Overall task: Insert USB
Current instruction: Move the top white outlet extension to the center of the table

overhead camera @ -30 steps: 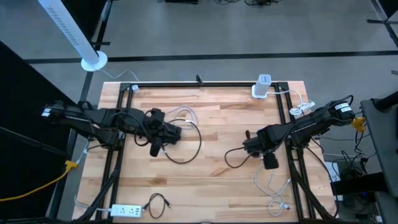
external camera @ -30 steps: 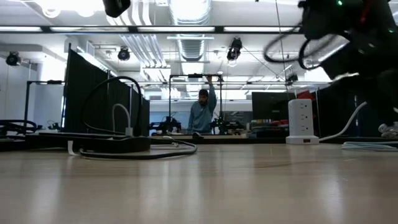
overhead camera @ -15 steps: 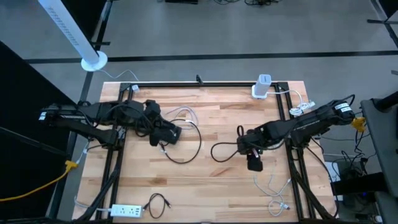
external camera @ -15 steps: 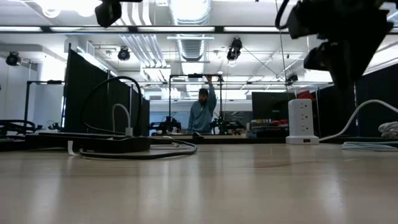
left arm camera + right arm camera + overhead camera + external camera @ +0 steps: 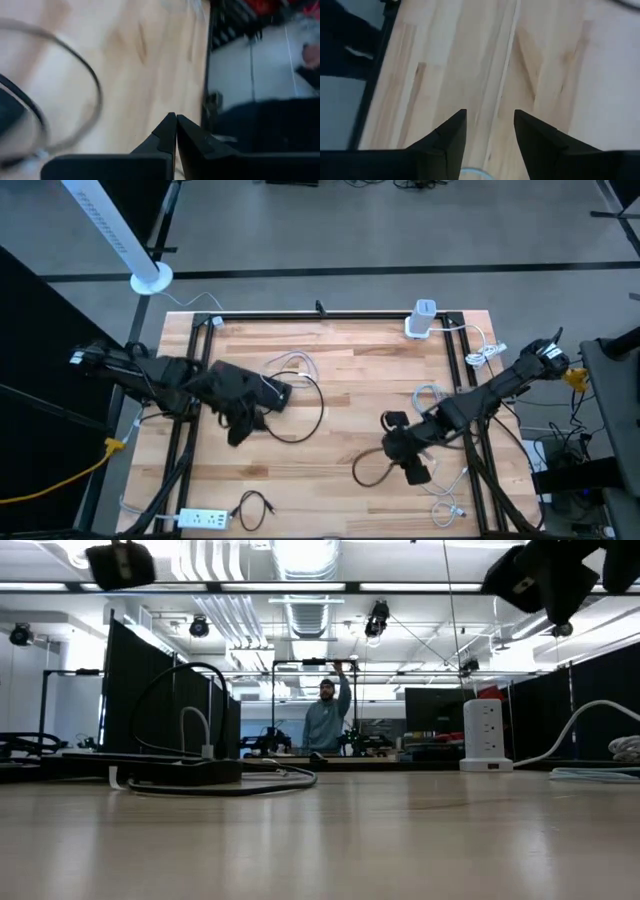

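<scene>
Wooden tabletop (image 5: 340,370): left gripper (image 5: 176,131) closed, empty, near left edge; right gripper (image 5: 489,131) parted, empty, near right edge.

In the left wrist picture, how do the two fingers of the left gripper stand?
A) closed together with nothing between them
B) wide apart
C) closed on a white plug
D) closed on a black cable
A: the left gripper has its fingertips pressed together, with nothing between them, above the wooden table.

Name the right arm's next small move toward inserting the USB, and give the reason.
Probably lower the right gripper toward the white cable on the table at its lower right. Its fingers are apart with only bare table between them, so nothing is held yet. The left gripper is shut and empty.
</scene>
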### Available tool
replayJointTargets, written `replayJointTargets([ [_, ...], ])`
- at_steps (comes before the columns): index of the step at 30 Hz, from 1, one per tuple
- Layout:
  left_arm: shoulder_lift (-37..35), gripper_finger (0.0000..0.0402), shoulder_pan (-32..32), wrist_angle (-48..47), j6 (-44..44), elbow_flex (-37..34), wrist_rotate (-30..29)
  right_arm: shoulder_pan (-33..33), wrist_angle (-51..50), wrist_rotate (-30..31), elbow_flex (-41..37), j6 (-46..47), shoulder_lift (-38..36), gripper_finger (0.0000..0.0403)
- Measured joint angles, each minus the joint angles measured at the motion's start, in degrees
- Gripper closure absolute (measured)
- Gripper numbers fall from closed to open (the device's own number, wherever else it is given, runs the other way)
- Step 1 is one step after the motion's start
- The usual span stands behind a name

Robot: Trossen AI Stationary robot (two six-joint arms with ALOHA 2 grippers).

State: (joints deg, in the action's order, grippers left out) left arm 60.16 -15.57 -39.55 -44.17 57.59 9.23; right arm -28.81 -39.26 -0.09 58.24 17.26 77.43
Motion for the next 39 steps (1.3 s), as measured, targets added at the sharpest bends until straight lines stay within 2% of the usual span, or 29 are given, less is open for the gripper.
replayJointTargets([
  [4,3.3,0.0402,-7.4,0.1,-4.8,0.0,0.6,-2.0,1.5,5.2,0.0,5.8,0.4,0.0227],
  [9,7.9,0.0402,-14.1,1.9,-5.5,-0.1,0.6,-3.4,5.5,4.4,0.8,12.6,3.3,0.0210],
  [15,14.0,0.0402,-20.7,8.7,0.9,-0.1,2.0,-6.8,5.5,2.5,8.0,12.4,12.0,0.0201],
  [18,16.8,0.0402,-22.9,11.3,0.6,-0.1,2.4,-8.5,5.6,2.7,12.3,12.1,16.6,0.0199],
  [25,21.8,0.0402,-24.7,15.6,-16.0,-0.1,7.7,-13.0,5.0,2.7,20.0,12.6,26.3,0.0203],
  [27,22.7,0.0402,-25.4,17.5,-21.2,-0.1,8.0,-14.1,2.1,1.4,21.7,12.6,27.7,0.0203],
  [30,24.1,0.0402,-26.8,22.8,-27.0,-0.1,8.0,-15.9,-8.2,1.0,24.6,14.9,28.0,0.0204],
  [33,25.3,0.0402,-27.9,28.0,-28.4,-0.1,8.0,-17.8,-17.3,1.0,25.7,19.1,27.0,0.0207],
  [35,25.7,0.0402,-28.2,30.5,-29.7,-0.1,7.5,-19.4,-21.9,0.8,25.9,23.5,25.8,0.0210],
  [39,25.8,0.0402,-28.7,32.6,-36.2,-0.1,1.8,-23.1,-27.3,-1.2,25.9,35.8,22.6,0.0217],
])
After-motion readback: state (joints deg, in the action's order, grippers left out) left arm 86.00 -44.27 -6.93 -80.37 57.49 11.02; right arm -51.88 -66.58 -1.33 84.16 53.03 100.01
